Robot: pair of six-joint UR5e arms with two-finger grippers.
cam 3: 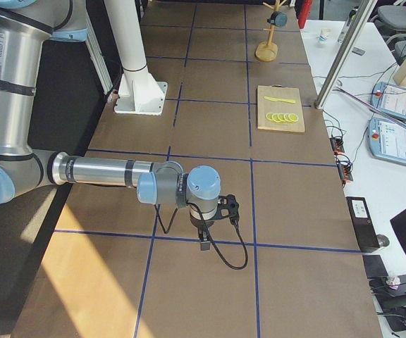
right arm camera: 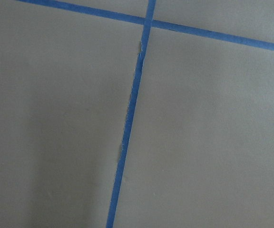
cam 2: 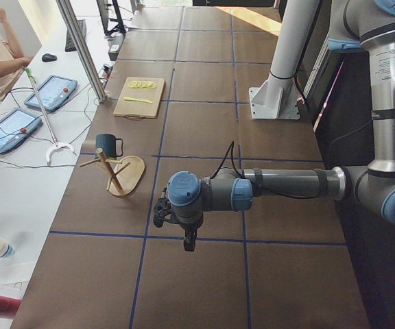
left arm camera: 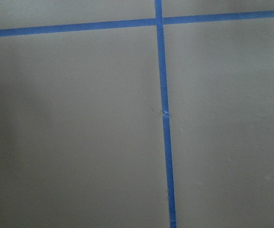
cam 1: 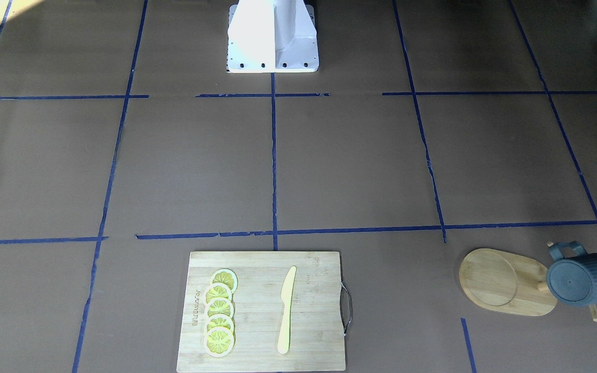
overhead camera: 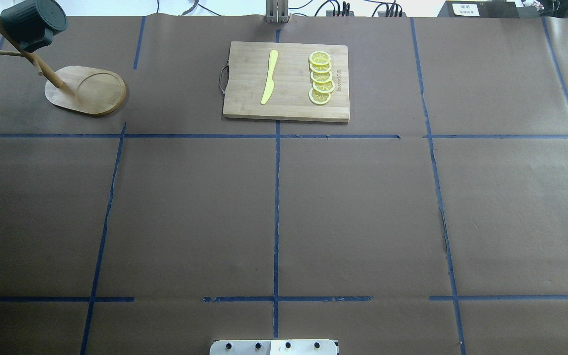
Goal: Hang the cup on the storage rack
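Note:
The dark blue-grey cup (cam 1: pixel 586 280) hangs on a peg of the bamboo storage rack (cam 1: pixel 500 282) at the table's far left corner, its bottom towards the front-facing camera. Cup (overhead camera: pixel 32 22) and rack (overhead camera: pixel 87 91) also show in the overhead view, and in the exterior left view the cup (cam 2: pixel 107 145) hangs on the rack (cam 2: pixel 125 175). My left gripper (cam 2: pixel 161 214) shows only in the exterior left view, far from the rack; I cannot tell its state. My right gripper (cam 3: pixel 202 229) shows only in the exterior right view; I cannot tell its state. Both wrist views show only brown paper and blue tape.
A rectangular bamboo cutting board (overhead camera: pixel 244 98) with several lemon slices (overhead camera: pixel 321 78) and a yellow knife (overhead camera: pixel 269 76) lies at the far middle. The robot's white base (cam 1: pixel 272 36) stands at the near edge. An operator and tablets (cam 2: pixel 50 92) are beside the table.

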